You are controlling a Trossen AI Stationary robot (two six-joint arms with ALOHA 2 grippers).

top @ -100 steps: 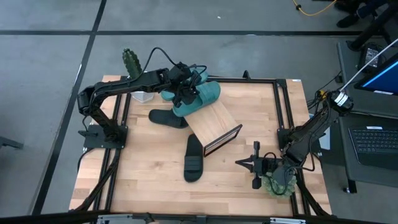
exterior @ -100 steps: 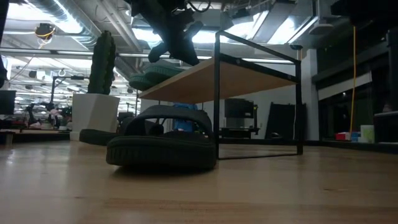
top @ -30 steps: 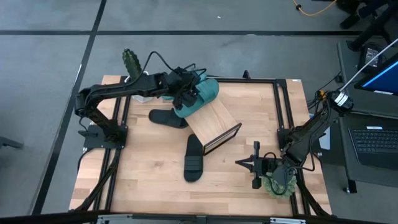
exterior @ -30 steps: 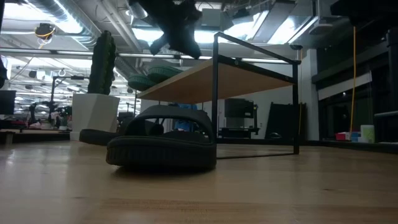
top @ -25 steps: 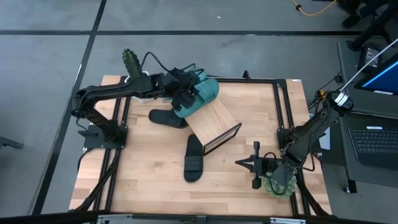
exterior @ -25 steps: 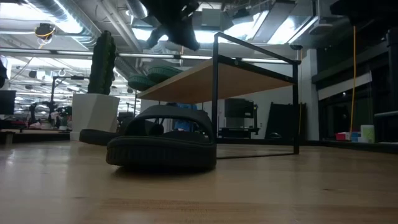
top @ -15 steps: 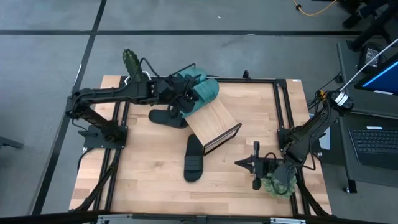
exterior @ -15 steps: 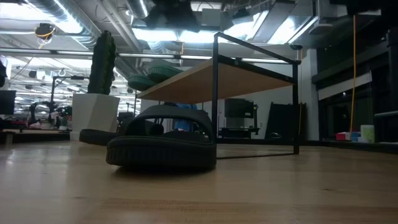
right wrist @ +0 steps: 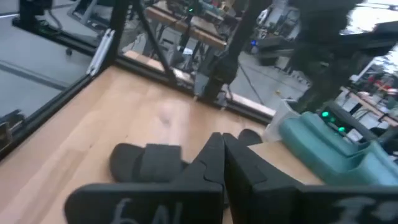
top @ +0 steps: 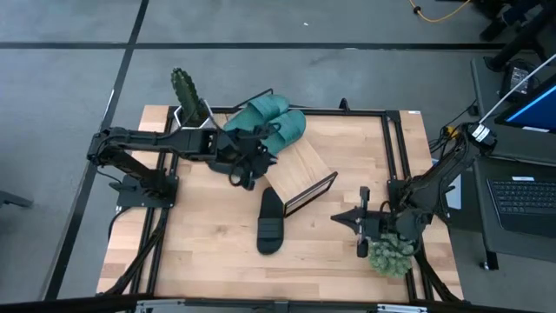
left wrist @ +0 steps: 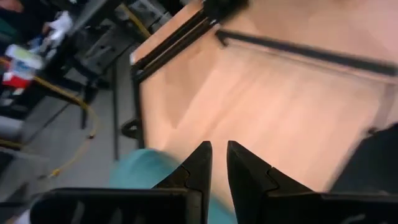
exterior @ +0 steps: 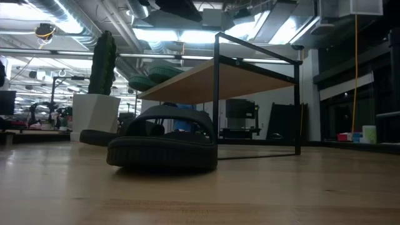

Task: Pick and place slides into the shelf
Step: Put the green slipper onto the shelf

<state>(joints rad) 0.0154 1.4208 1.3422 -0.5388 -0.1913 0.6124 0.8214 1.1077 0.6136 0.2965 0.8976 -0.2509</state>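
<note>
Teal slides [top: 271, 124]: pair, smooth rubber with wide rounded straps, side by side on the far-left end of the shelf.
Shelf [top: 300, 169]: level light wooden plank on a thin black metal frame, mid-table, running from far left to near right.
Black slide, near [top: 271, 221]: matte rubber, wide arched strap, flat on the table just left of the shelf's near end; fills the middle of the low view [exterior: 164, 147].
Black slide, far: mostly hidden under the left arm; only a dark sole edge shows.
Left gripper [top: 246, 168]: above the far black slide, left of the shelf; fingers [left wrist: 198, 167] a narrow gap apart, nothing between them.
Right gripper [top: 360, 220]: near right of table, beside a green knobbly plant [top: 388, 255]; fingers pressed together, empty.
Table [top: 200, 252]: pale wood planks, black rail frame.
Cactus [top: 184, 87]: far-left corner, white pot.
Room: grey floor; ceiling lights and ducts.
</note>
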